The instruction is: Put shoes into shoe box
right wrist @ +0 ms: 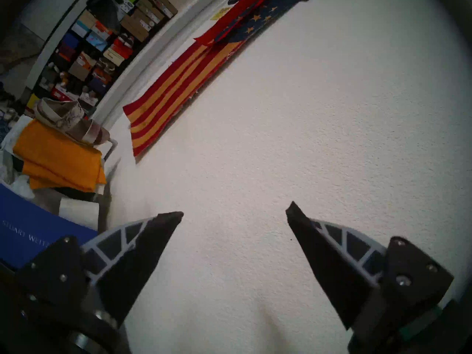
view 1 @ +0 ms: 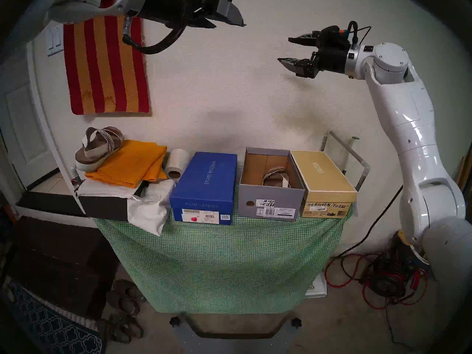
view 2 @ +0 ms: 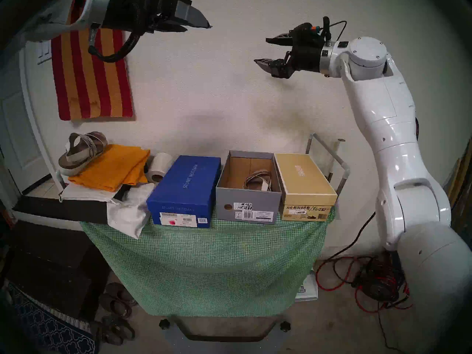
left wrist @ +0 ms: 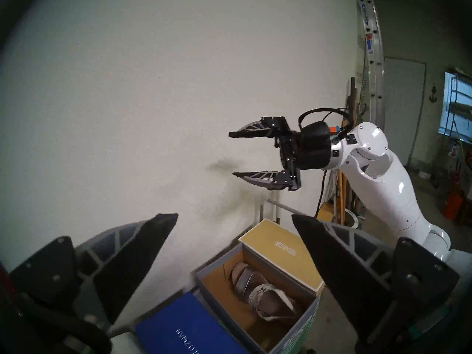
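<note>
— Over on the far left, what's sitting on the orange cloth (view 1: 127,164)?

— One sandal (view 1: 98,147), propped at a tilt on the folded cloth, toe raised toward the wall, heel hanging off the cloth's left edge. Its long axis runs roughly front-left to back-right.

— And the left gripper (view 1: 224,18)?

— High above the table, well up and to the right of that sandal, fingers spread, nothing between them. I'd judge the left arm is the nearer one, so the reach should go down and to its left, with the jaws turned to close across the sole rather than along it.

— Moving right?

— A pale roll (view 1: 176,164), then a closed blue box (view 1: 204,187), then the open grey box (view 1: 268,202) just beside it. The other sandal (view 1: 277,178) already lies inside, lengthwise; the left wrist view shows it on the brown cardboard floor, toward the side nearest the tan box (view 1: 324,182).

— So half done?

— By my reckoning, yes. The free space in the grey box looks to be on the blue box's side.

— The right gripper (view 1: 288,49)?

— Up near the wall, above the grey box, fingers wide apart and empty, well away from the loose sandal.
</note>
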`<state>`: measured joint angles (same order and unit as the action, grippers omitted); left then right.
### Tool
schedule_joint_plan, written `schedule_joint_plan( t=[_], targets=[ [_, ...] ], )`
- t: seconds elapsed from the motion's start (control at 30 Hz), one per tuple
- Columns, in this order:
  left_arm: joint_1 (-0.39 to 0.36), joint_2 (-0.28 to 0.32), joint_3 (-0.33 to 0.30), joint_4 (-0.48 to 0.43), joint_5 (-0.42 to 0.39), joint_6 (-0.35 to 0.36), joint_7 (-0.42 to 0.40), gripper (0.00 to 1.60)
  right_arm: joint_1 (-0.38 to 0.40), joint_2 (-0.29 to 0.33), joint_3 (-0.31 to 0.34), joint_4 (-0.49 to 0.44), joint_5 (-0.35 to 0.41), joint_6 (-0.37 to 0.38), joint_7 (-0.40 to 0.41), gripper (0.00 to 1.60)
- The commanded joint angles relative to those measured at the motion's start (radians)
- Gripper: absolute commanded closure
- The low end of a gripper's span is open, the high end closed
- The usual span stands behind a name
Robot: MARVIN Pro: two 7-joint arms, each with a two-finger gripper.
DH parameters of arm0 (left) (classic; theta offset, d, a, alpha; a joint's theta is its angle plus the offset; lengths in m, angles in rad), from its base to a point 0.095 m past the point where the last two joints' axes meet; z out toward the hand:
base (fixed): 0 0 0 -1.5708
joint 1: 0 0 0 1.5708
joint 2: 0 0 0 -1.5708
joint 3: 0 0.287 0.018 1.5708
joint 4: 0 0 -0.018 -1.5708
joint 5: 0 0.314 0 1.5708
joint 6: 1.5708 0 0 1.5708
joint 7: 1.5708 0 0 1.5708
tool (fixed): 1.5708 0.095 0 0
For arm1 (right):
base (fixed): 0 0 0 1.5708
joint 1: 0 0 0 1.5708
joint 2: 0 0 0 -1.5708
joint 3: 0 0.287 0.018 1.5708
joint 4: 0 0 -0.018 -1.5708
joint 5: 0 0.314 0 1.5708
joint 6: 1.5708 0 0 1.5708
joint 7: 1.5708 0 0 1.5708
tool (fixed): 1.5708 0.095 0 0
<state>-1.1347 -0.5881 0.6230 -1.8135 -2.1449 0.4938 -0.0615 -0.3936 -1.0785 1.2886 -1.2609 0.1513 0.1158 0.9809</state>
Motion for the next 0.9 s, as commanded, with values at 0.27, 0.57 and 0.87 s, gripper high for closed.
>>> schedule_joint_plan(
  t=[0.27, 0.57, 0.87],
  targets=[
    [-0.095, 0.1, 0.131, -0.001, 0.154, 0.258, 0.071, 0.0, -0.209, -0.004, 0.107, -0.187, 0.094, -0.028, -0.064, 0.0],
    [-0.161, 0.122, 0.206, -0.001, 0.288, 0.426, 0.108, 0.0, -0.315, -0.017, 0.171, -0.292, 0.126, -0.045, -0.12, 0.0],
    [-0.223, 0.109, 0.271, -0.025, 0.418, 0.466, 0.111, 0.0, -0.421, -0.042, 0.234, -0.397, 0.143, -0.059, -0.197, 0.0]
  ],
)
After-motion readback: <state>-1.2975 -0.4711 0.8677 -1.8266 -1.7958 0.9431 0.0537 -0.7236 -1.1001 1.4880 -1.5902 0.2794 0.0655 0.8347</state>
